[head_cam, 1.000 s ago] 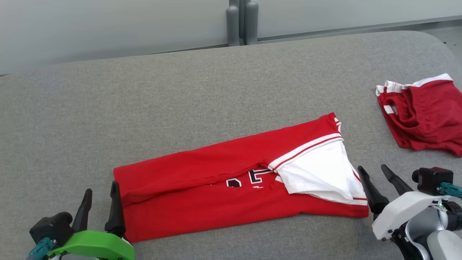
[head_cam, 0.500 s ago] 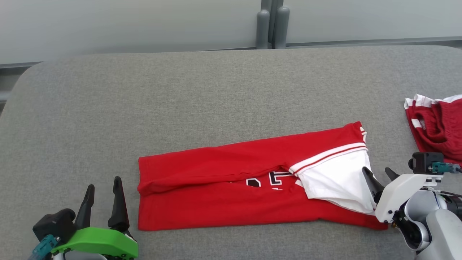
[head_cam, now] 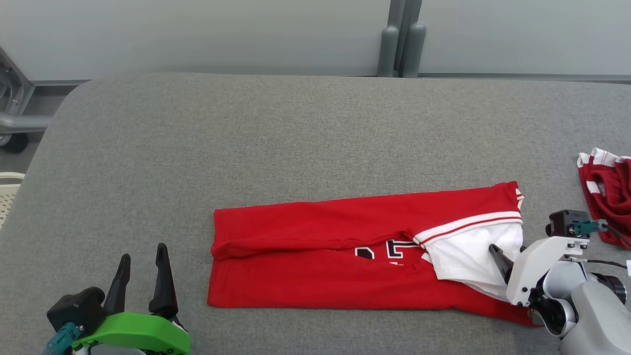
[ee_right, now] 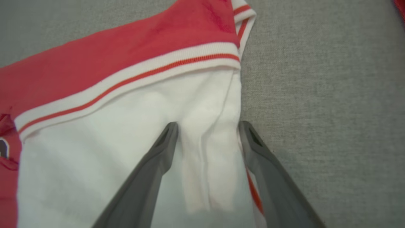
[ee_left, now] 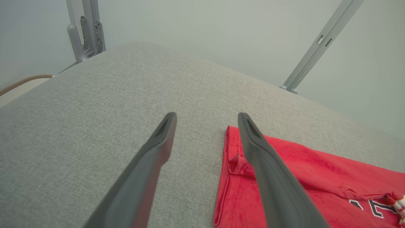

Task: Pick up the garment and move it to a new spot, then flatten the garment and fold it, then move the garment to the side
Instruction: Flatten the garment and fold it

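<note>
Shirt (head_cam: 345, 256) lies flat, partly folded, on the table (head_cam: 296, 138), long axis 9 to 3, with the white sleeve (ee_right: 126, 142) at its 3 end. L gripper (head_cam: 142, 251) is spread and empty at the shirt's 8, off the cloth. R gripper (ee_right: 208, 125) is spread over the sleeve, a white ridge between the fingers, not pinched; can't tell if it touches.

Risks: if R closes here it prob. grabs only the top sleeve layer, which lifts alone and undoes the fold. L closing here gets nothing. A one-sided lift would skew the shirt. 2nd red garment (head_cam: 609, 197) at 3 is near the R wrist, so poss. snag.

Room: the table's near edge at 6 is close. There's plenty of bare table at 12 and 9–10.
</note>
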You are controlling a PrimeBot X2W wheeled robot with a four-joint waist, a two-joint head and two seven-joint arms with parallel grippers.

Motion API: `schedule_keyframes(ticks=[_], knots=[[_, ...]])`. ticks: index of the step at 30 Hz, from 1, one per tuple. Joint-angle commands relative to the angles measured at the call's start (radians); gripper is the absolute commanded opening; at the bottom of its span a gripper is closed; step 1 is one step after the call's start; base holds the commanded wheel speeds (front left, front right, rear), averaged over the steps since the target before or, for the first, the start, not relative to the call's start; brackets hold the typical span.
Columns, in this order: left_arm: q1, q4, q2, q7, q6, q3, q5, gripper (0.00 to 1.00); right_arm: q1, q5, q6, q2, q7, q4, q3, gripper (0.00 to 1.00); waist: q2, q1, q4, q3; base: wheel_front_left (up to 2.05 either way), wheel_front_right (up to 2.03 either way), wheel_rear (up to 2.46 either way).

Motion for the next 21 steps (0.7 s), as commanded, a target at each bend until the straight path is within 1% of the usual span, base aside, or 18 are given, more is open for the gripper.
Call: schedule_keyframes(ticks=[1,7,11,12,13,14,16,17,19,20,21], knots=[[0.007,0.001,0.0,-0.003,0.003,0.0,-0.007,1.0,-0.011,-0.005,0.0,0.008,0.011,0.021,0.029,1.0,0.0051,0.0,0.005,-0.004,0.0,0.0,0.0],[0.015,0.004,0.0,-0.004,0.004,-0.001,-0.009,1.0,-0.031,-0.014,0.0,0.019,0.025,0.049,0.096,1.0,0.0051,0.0,0.005,-0.011,0.0,0.0,0.0],[0.017,0.003,-0.001,-0.006,0.002,-0.004,-0.01,1.0,-0.052,-0.073,0.001,0.017,0.032,0.086,0.144,1.0,0.0051,0.0,0.004,-0.015,0.0,0.0,0.0],[0.018,0.004,-0.001,-0.006,0.002,-0.005,-0.01,1.0,-0.058,-0.095,0.001,0.016,0.03,0.099,0.15,0.97,0.0051,0.0,0.005,-0.017,0.0,0.0,0.0],[0.018,0.004,-0.001,-0.006,0.002,-0.006,-0.01,1.0,-0.064,-0.11,0.0,0.018,0.026,0.11,0.154,0.76,0.0051,0.0,0.005,-0.018,0.0,0.0,0.0],[0.018,0.004,-0.001,-0.005,0.002,-0.007,-0.01,1.0,-0.07,-0.128,0.0,0.021,0.02,0.121,0.155,0.49,0.0051,0.0,0.006,-0.018,0.0,0.0,0.0],[0.018,0.005,0.0,-0.004,0.002,-0.008,-0.01,1.0,-0.081,-0.148,0.0,0.029,0.012,0.139,0.152,0.31,0.0051,0.0,0.008,-0.021,0.0,0.0,0.0],[0.019,0.005,0.002,-0.004,0.002,-0.009,-0.01,1.0,-0.084,-0.155,0.0,0.032,0.006,0.147,0.149,0.24,0.0051,0.0,0.008,-0.022,0.0,0.0,0.0],[0.023,0.008,0.005,-0.005,0.0,-0.008,-0.012,1.0,-0.091,-0.167,0.0,0.03,-0.007,0.156,0.141,0.04,0.0051,0.0,0.007,-0.026,0.0,0.0,0.0],[0.027,0.009,0.006,-0.005,0.001,-0.007,-0.014,1.0,-0.093,-0.171,-0.001,0.028,-0.014,0.16,0.139,0.0,0.0051,0.0,0.006,-0.028,0.0,0.0,0.0],[0.031,0.01,0.007,-0.005,0.002,-0.006,-0.015,1.0,-0.094,-0.174,-0.001,0.025,-0.019,0.161,0.136,0.0,0.0051,0.0,0.003,-0.031,0.0,0.0,0.0]])
